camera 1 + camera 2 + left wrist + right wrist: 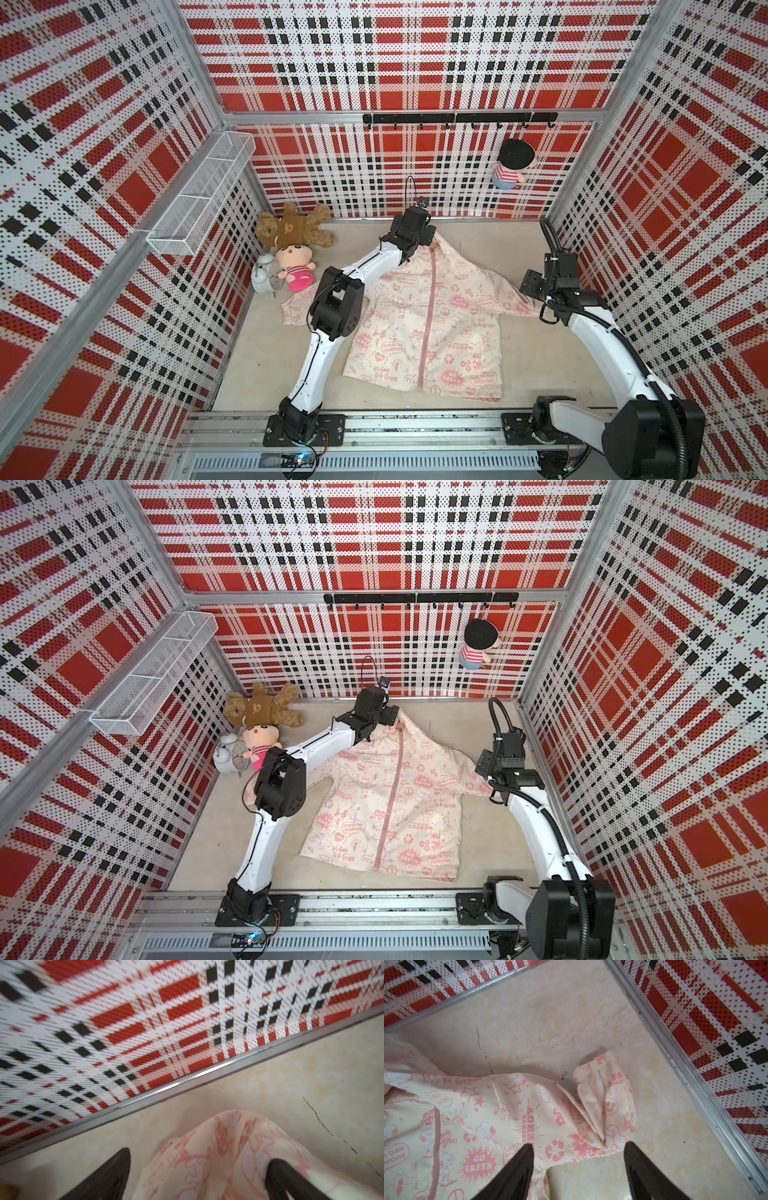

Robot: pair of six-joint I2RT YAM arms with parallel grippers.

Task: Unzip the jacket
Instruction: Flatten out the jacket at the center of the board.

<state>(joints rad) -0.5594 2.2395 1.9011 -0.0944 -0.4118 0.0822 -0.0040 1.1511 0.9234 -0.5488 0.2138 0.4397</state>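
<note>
Plaid in red, black and white covers the walls of the cell, and on the beige table (548,374) inside it the jacket (432,328) lies spread front up, hem toward the arm bases and hood toward the back wall. Its pink zipper (430,316) runs down the middle and looks closed along all the length that shows in both top views. One sleeve disappears under the left arm's elbow; the opposite sleeve (608,1097) reaches toward the right side wall, its cuff folded back on itself. The left gripper (199,1157) sits at the top of the hood with its jaws standing wide apart: hood cloth bulges between them and touches one finger (286,1178), while the other finger stands clear over bare table, so nothing is pinched. The right gripper (579,1146) hangs over the outer end of that far sleeve, jaws likewise spread, with printed cloth below and between the tips; whether they touch it I cannot tell. A brown teddy bear (293,232), a pink doll (295,266) and a white alarm clock (266,274) crowd the back left corner, well apart from the zipper.
</note>
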